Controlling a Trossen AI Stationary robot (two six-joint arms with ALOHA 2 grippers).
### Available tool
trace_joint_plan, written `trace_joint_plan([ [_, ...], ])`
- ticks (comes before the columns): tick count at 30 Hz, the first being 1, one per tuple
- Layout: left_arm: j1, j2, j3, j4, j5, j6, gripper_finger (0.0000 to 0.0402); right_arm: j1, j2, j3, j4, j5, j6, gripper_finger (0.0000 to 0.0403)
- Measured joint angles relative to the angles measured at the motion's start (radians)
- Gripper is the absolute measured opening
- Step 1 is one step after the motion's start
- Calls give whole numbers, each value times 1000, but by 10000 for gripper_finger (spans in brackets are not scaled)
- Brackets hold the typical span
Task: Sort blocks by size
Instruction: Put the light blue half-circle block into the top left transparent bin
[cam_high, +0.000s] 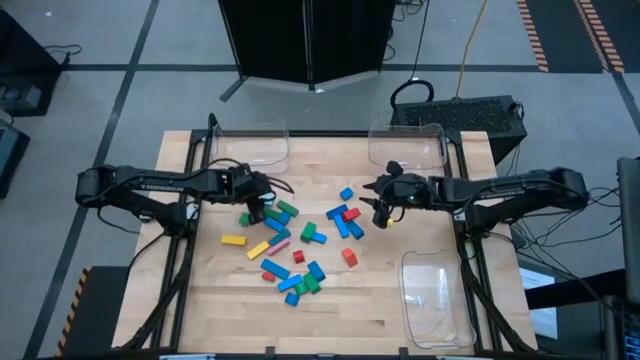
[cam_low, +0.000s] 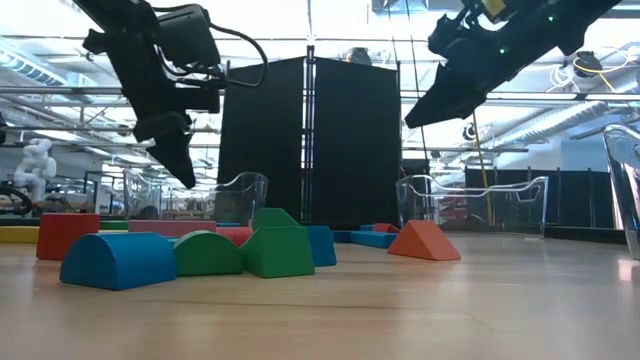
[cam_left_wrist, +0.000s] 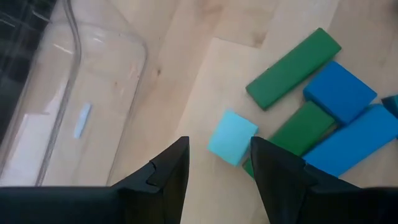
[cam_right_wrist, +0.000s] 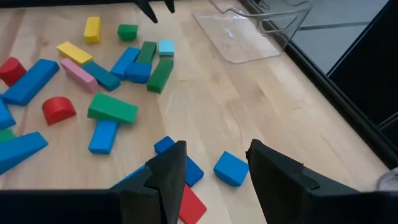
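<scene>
Blue rounded block, clear trays behind (tools open)

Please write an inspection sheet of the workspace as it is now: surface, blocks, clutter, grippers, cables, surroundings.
Surface: wooden table, no spill seen.
Job's things: coloured blocks scattered mid-table; none in the trays.
Clutter: three clear trays, two at the far edge, one near the right arm's front corner.
Grippers: left gripper open above a light blue cube; right gripper open over blue blocks, holding nothing.
Cables: yellow cable on the floor beyond the table.
Surroundings: black panel behind the table; no person seen.
</scene>
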Motion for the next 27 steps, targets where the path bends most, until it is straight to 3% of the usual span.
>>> trace_joint_plan([
  [12,1,58,0,21,26,-2,179,-27,56,0,133,6,26,167],
  [22,51,132,0,50,44,-52,297,-27,56,0,87,2,61,167],
  [27,65,132,0,51,54,67,334,-27,56,0,85,2,64,167],
])
